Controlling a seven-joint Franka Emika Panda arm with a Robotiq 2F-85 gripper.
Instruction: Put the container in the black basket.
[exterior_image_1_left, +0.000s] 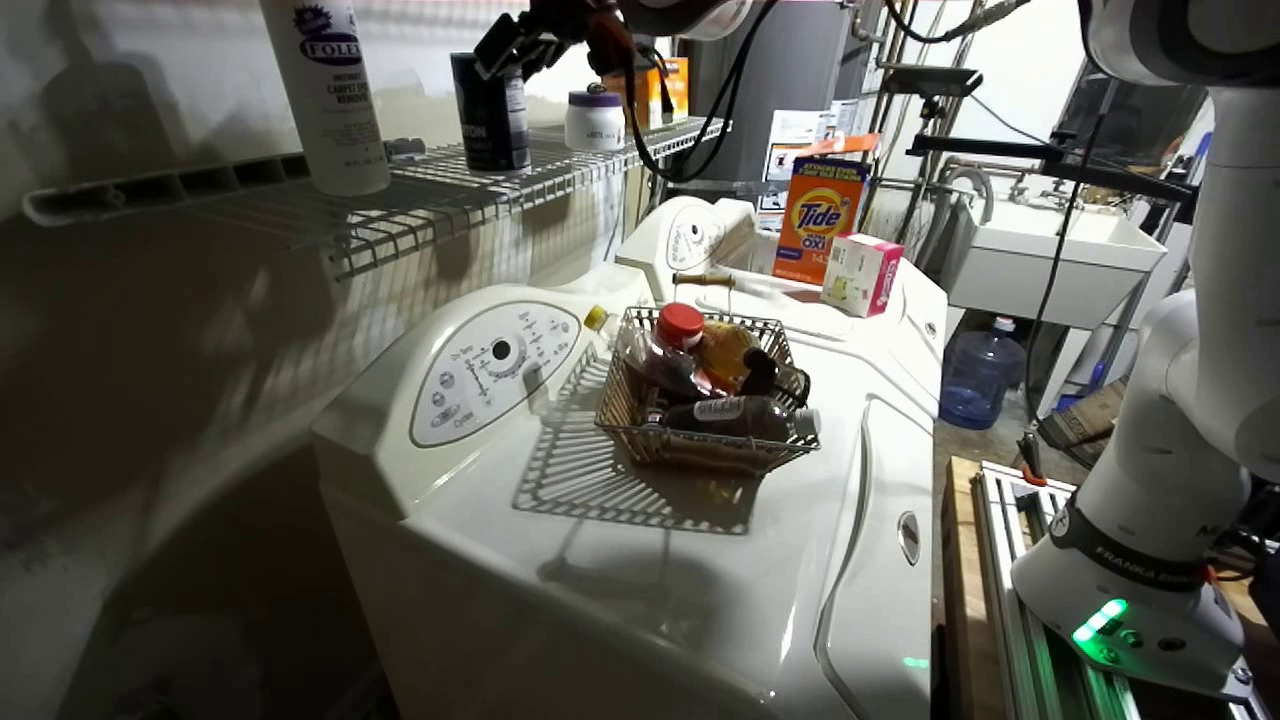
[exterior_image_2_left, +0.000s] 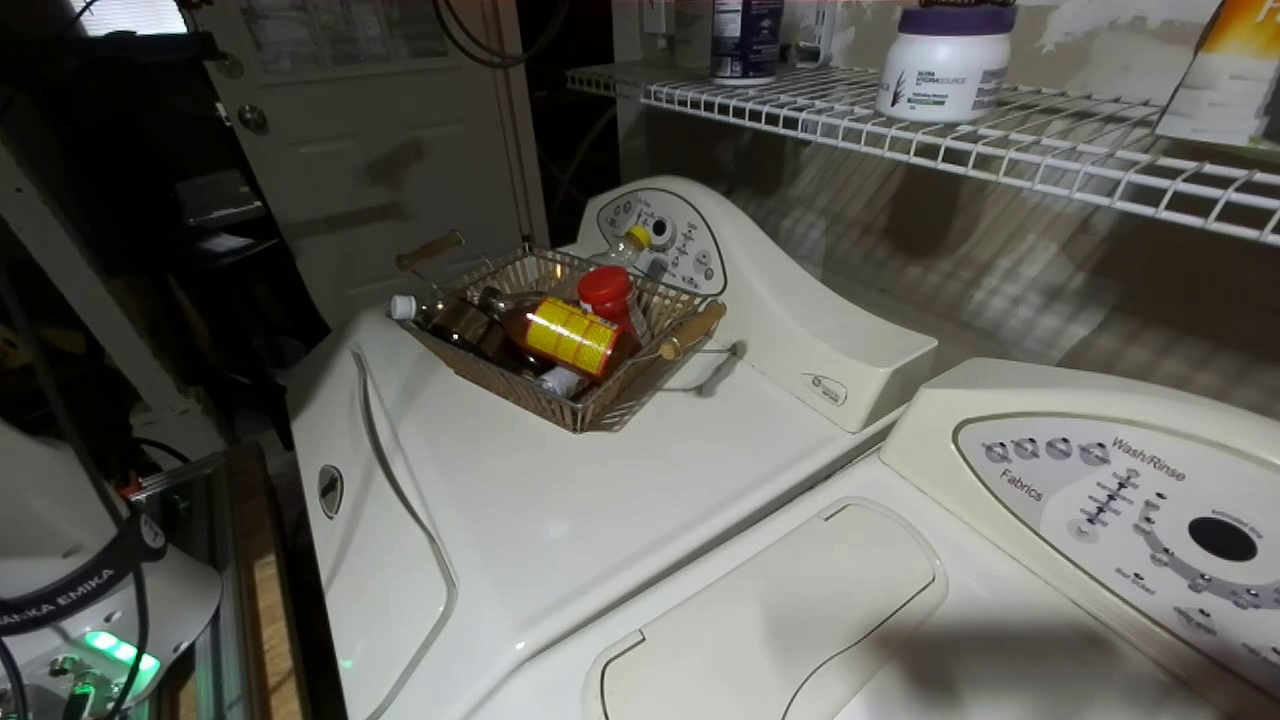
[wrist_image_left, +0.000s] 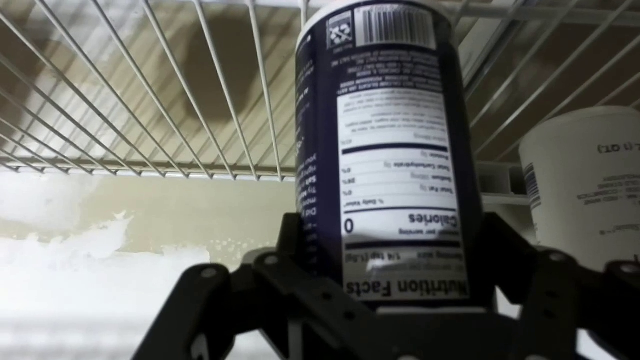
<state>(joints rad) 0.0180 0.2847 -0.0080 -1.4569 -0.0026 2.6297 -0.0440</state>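
Note:
The container is a dark blue-black canister that shows in both exterior views (exterior_image_1_left: 492, 130) (exterior_image_2_left: 745, 40) and fills the middle of the wrist view (wrist_image_left: 400, 140). It is upright over the white wire shelf. I cannot tell whether its base touches the wires. My gripper (exterior_image_1_left: 508, 55) is at its upper part. In the wrist view the gripper (wrist_image_left: 392, 225) has a finger against each side of it. The black basket, a dark brownish wire basket with flared sides, sits on the white machine in both exterior views (exterior_image_1_left: 690, 458) (exterior_image_2_left: 500, 388). It holds several bottles, one red-capped.
The wire shelf (exterior_image_1_left: 435, 228) also bears a tall white bottle (exterior_image_1_left: 335, 110), a white jar with purple lid (exterior_image_1_left: 595, 125) and orange boxes (exterior_image_1_left: 675, 88). A Tide box (exterior_image_1_left: 815, 215) and a pink-white box (exterior_image_1_left: 860, 275) stand behind the basket. Wooden basket handles (exterior_image_2_left: 693, 330) stick out.

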